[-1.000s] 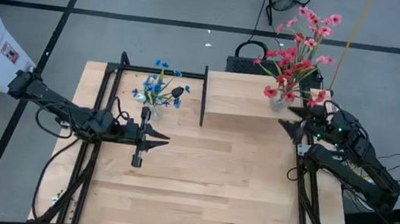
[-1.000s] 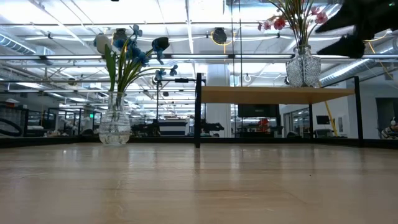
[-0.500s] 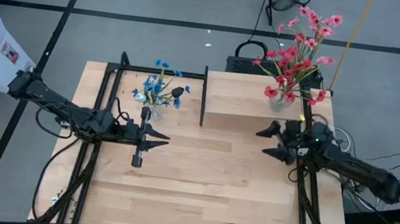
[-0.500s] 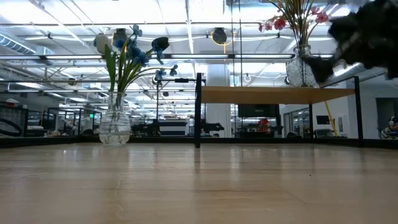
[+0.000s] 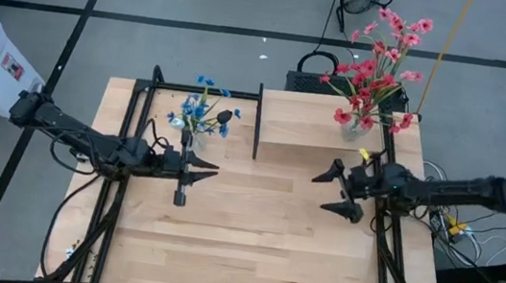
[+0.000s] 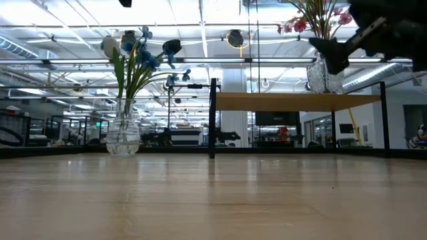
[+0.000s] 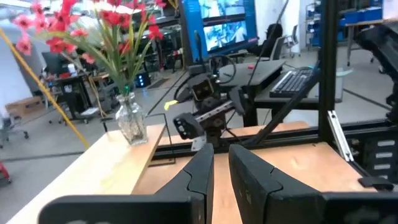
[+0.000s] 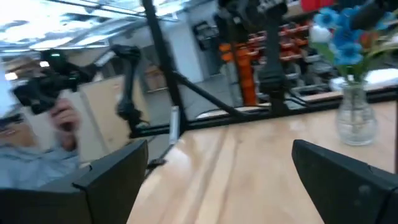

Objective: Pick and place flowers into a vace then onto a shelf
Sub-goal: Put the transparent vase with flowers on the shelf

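**Both bouquets stand in glass while the two pincers hang free over the table**

We see the right gripper [image 5: 336,192] above the bare tabletop [image 5: 251,238], just in front of the shelf [image 5: 318,122] and clear of it. Its fingers [image 8: 112,171] are spread wide with nothing between them. In the low view it hangs high [image 6: 333,57], level with the glass vase [image 6: 325,72] on the shelf and close beside it, though we cannot tell from there whether they touch; from above they are apart. That vase [image 5: 356,127] stands upright on the shelf's far right corner, beyond this pincer, and carries the red-pink flowers [image 5: 380,51], which fan out past the shelf's edge.

The left gripper [image 5: 182,179] is on the other side of the table, well apart from the right one. Its two fingers [image 7: 200,177] lie close together with only a thin slit between them, and they hold nothing. Just behind this pincer, toward the table's far edge, a second glass vase [image 6: 123,133] stands upright on the tabletop with the blue flowers [image 5: 201,108] and a white bud [image 6: 110,45] in it. The shelf's thin dark upright panel [image 5: 257,121] stands between that vase and the shelf board.

Looking out from the left wrist, we see the red-pink bunch [image 7: 106,37] and its vase [image 7: 132,121] on the board, with the right arm beside them. From the right wrist we make out the blue bunch [image 8: 345,37] across the table.
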